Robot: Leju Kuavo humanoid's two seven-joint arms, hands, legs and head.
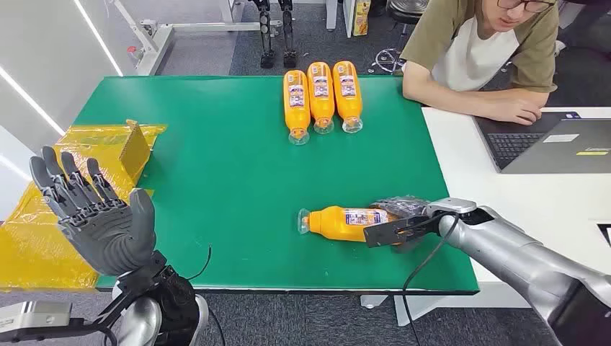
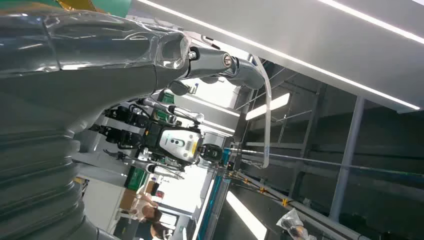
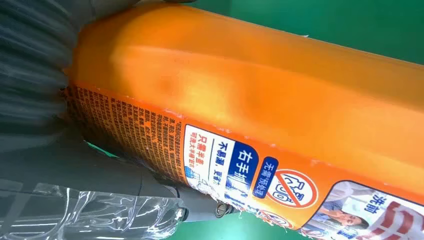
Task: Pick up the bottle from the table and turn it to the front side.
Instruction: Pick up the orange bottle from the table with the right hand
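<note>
The orange bottle (image 1: 347,223) lies on its side near the front edge of the green tabletop (image 1: 216,180), cap end pointing toward the robot's left and base toward the right arm. The right robot hand (image 1: 400,218) is wrapped over the base half of the bottle. In the right wrist view, the thumb (image 3: 125,175) passes under the label (image 3: 240,165) while the ribbed cover sits against the body. The hand appears to hold the bottle, which rests on or just above the surface; which of the two cannot be told. Gripping at the base end is judged to leave the label zone exposed so that rotation to the front side can be checked.

The left robot hand (image 1: 97,216) is raised beside the tabletop's left edge, palm toward the robot's head, fingers spread wide, holding nothing. It is probably parked clear of the work area.

Three more orange bottles (image 1: 321,97) lie side by side at the far edge, caps toward the robot, labels up. They likely serve as the reference orientation.

Materials:
- Bottle: glossy orange plastic, smooth, gently contoured, with a printed label in blue, white and red.
- Tabletop: matte green, flat.
- Yellow packaging (image 1: 94,144): crinkled film, at the left.

A person (image 1: 490,50) sits at the adjoining white desk with a laptop (image 1: 555,144).
</note>
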